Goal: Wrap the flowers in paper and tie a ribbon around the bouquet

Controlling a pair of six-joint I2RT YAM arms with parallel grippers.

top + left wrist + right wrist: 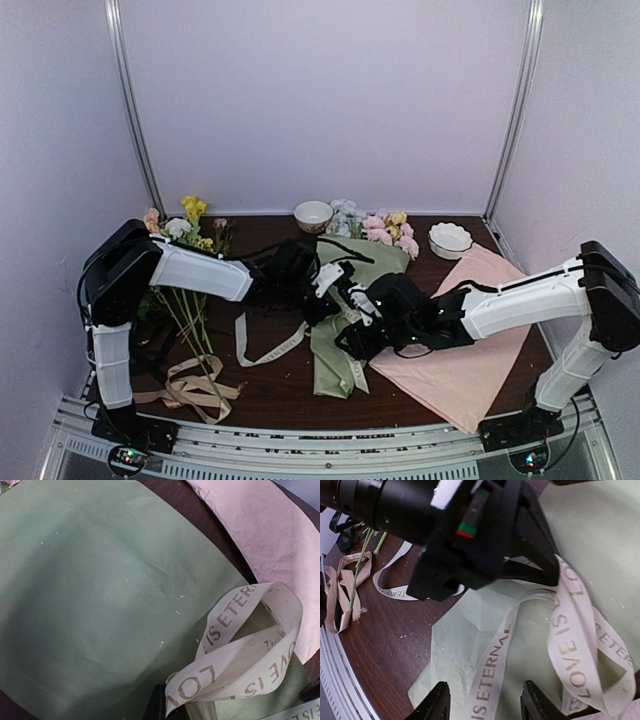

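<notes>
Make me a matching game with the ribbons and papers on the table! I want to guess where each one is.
Things:
1. cream ribbon
2. green paper
3. pink sheet
4. tan ribbon

Clues:
A. flat on the right side
B. bunched at the front left
C. looped, with letters on it
D. in the middle, under the loop

Pairs: 1-C, 2-D, 3-A, 4-B

You got soft, even light from overhead; the pale walls (320, 100) washed out and the dark bench (280, 400) looked dim. Both wrist views showed the ribbon (235, 665) lettering sharp, while the left arm (395, 500), close to the lens, was blurred.
</notes>
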